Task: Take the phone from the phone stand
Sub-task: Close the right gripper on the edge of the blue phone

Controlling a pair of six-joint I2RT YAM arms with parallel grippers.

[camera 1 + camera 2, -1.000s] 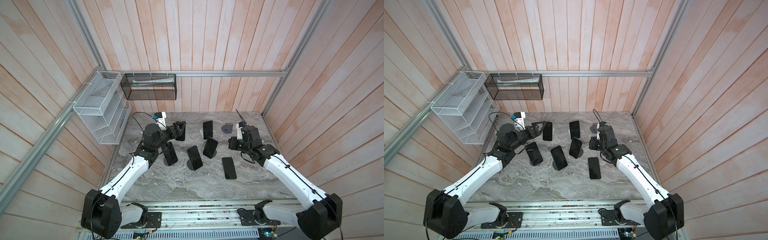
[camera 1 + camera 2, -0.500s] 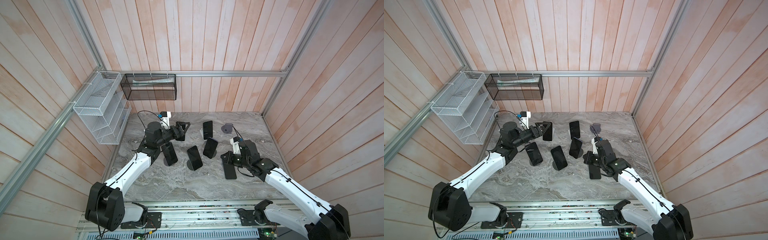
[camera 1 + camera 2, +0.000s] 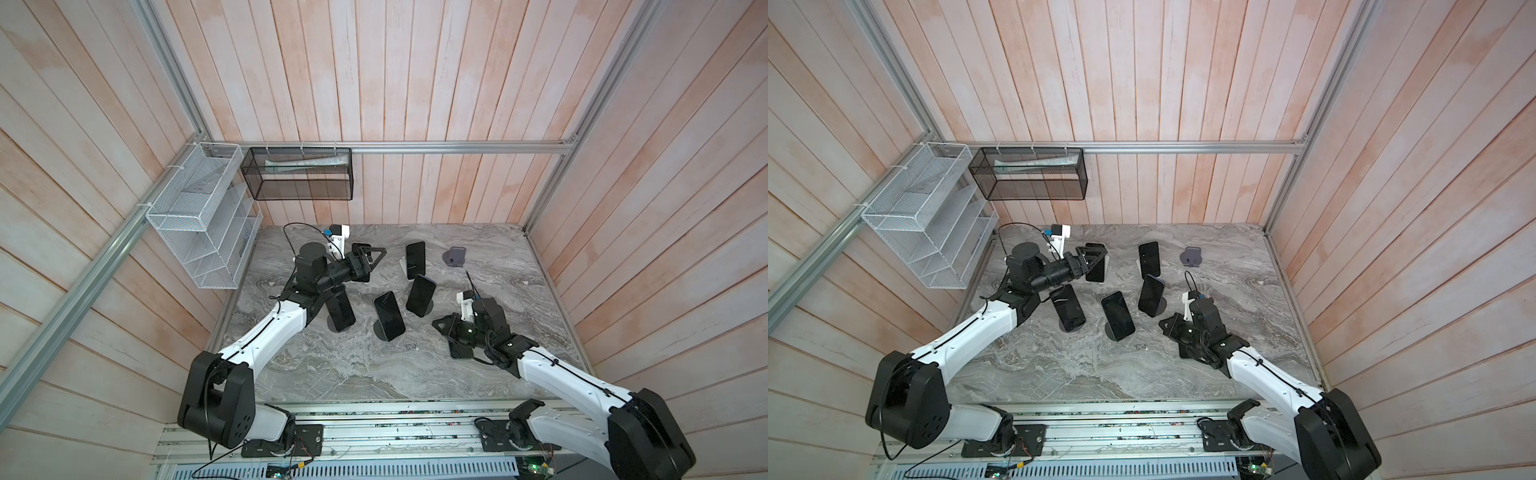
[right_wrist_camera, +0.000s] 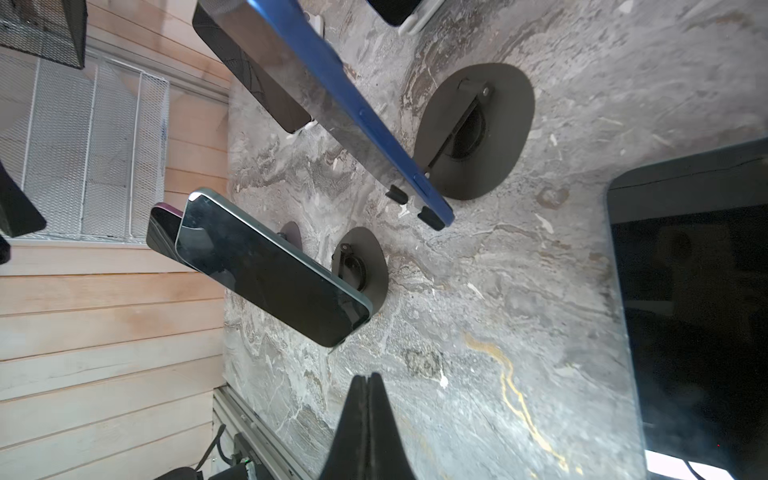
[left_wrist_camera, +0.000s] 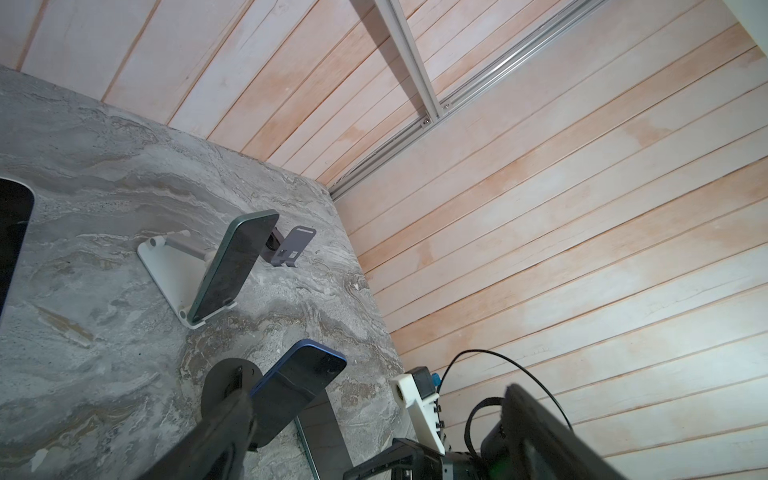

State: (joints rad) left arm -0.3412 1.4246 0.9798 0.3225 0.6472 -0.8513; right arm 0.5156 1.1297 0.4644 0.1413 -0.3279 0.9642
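left gripper [image 3: 374, 259] hovering wide open, holding nothing, just beside the back-left phone [image 3: 1096, 270] leaning on its white stand [image 3: 1108, 262] | right gripper [image 4: 365, 380] pinching shut on nothing near the flat phone [image 4: 685, 311] | phones standing around: five on stands, one lying flat; one bare grey stand [image 3: 456, 257]

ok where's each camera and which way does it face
top views: high in front, looking down on the table; left arm, right arm show
left wrist: on the left arm, facing the right wall; its open fingers show
right wrist: on the right arm, facing the white rack; shut right gripper shows
shared: blue phone, in all four
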